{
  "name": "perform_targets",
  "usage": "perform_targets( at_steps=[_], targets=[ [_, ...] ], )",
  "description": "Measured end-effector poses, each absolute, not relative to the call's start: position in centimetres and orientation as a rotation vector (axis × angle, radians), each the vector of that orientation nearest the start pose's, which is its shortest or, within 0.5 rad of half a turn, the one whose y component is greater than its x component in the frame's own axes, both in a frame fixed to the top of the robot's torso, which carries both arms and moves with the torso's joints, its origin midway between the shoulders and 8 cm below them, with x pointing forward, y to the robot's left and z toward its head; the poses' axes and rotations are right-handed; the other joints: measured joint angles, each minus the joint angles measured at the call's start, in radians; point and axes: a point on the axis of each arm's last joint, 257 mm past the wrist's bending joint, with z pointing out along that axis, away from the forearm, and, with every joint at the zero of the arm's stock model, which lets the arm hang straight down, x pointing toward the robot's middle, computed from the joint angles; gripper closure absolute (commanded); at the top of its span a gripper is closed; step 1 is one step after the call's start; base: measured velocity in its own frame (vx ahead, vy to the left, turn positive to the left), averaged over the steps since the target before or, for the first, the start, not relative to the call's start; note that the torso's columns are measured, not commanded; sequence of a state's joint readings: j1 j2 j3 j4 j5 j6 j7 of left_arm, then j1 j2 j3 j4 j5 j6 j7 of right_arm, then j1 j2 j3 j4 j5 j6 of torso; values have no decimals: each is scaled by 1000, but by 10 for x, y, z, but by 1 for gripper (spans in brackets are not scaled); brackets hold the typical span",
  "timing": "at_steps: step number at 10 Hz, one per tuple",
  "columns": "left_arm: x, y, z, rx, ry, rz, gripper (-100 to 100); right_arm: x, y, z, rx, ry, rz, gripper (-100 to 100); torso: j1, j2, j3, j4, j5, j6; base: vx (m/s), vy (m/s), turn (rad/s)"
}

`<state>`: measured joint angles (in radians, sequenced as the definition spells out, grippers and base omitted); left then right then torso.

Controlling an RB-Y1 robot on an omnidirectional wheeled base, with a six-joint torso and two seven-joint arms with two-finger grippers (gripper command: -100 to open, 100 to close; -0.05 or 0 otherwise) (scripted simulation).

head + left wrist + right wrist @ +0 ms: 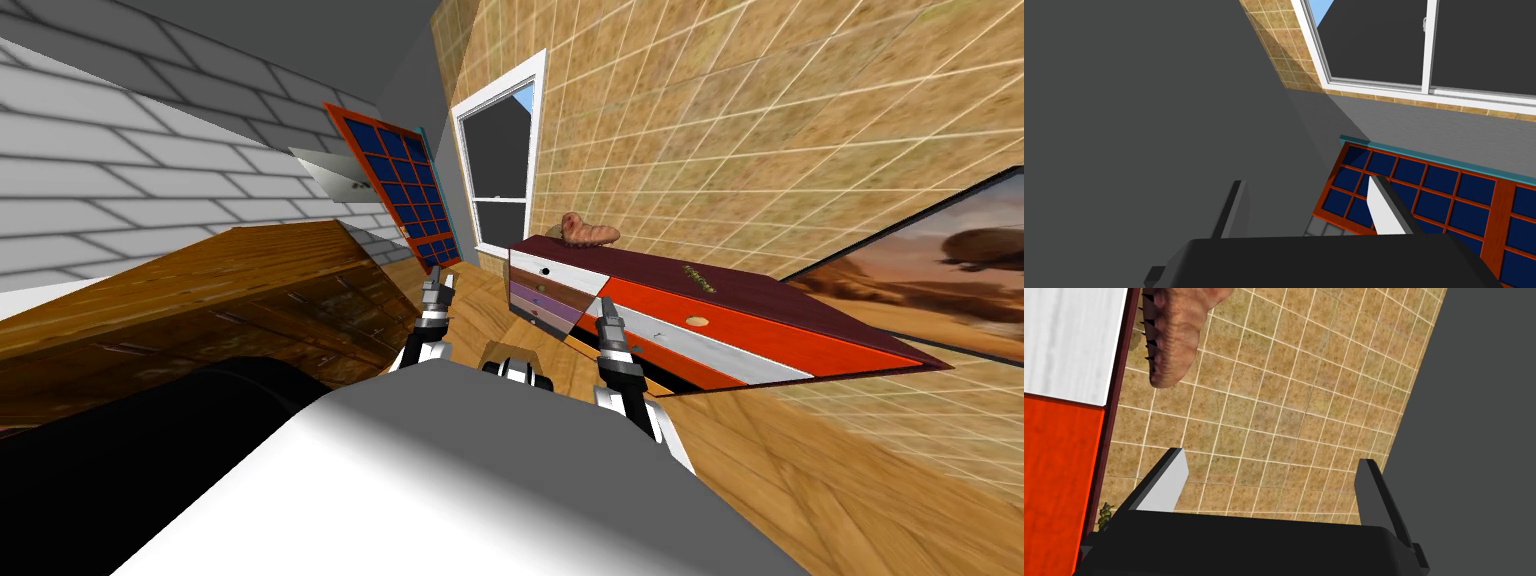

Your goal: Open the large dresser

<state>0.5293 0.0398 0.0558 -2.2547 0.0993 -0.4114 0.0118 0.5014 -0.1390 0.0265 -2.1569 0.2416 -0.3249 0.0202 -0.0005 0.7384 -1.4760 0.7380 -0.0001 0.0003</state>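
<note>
The red-and-white dresser (pixel 745 338) lies centre right in the head view, its long front running toward lower right. The right gripper (pixel 606 315), spread, is close by that front. The left gripper (pixel 434 285), also spread, stands farther off.

head: rolled, downward | right wrist: close, shares dresser (pixel 760 335) | left wrist: window (pixel 1374 40)

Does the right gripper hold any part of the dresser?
No, the right gripper is open and apart from the dresser, with tiled wall showing in its gap.
</note>
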Motion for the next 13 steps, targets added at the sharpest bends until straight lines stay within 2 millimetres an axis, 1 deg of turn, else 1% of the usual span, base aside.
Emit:
perform_targets(
  at_steps=[1, 2, 6, 7, 8, 11, 12, 13],
  targets=[
    [354, 314, -12, -803, 669, -1276, 0, 391, -255, -86, 607, 1103, 1013, -100, 0, 1, 1, 0, 0, 0, 56, 44, 144],
    [354, 314, -12, -803, 669, -1276, 0, 399, -256, -102, 604, 1150, 967, -100, 1, 0, 0, 0, 0, -1, 41, 33, 50],
    [354, 314, -12, -803, 669, -1276, 0, 404, -261, -136, 567, 1276, 824, -100, 0, -1, 0, 0, 0, -1, 53, 33, 75],
    [354, 314, -12, -803, 669, -1276, 0, 406, -263, -142, 559, 1299, 793, -100, 0, -1, 0, 0, 0, 0, 69, 32, 113],
    [354, 314, -12, -803, 669, -1276, 0, 408, -268, -153, 550, 1334, 750, -100, 1, -1, 0, 0, 0, 0, 49, 24, 54],
    [354, 314, -12, -803, 669, -1276, 0, 407, -273, -176, 522, 1413, 638, -100, 1, 0, 0, 0, 0, 0, 52, 34, 84],
    [354, 314, -12, -803, 669, -1276, 0, 406, -279, -189, 513, 1447, 590, -100, 1, -1, 0, 0, 0, 0, 55, 34, 71],
    [354, 314, -12, -803, 669, -1276, 0, 407, -281, -195, 500, 1467, 555, -100, 1, -1, 0, 0, 0, 0, 66, 41, 142]
  ],
)
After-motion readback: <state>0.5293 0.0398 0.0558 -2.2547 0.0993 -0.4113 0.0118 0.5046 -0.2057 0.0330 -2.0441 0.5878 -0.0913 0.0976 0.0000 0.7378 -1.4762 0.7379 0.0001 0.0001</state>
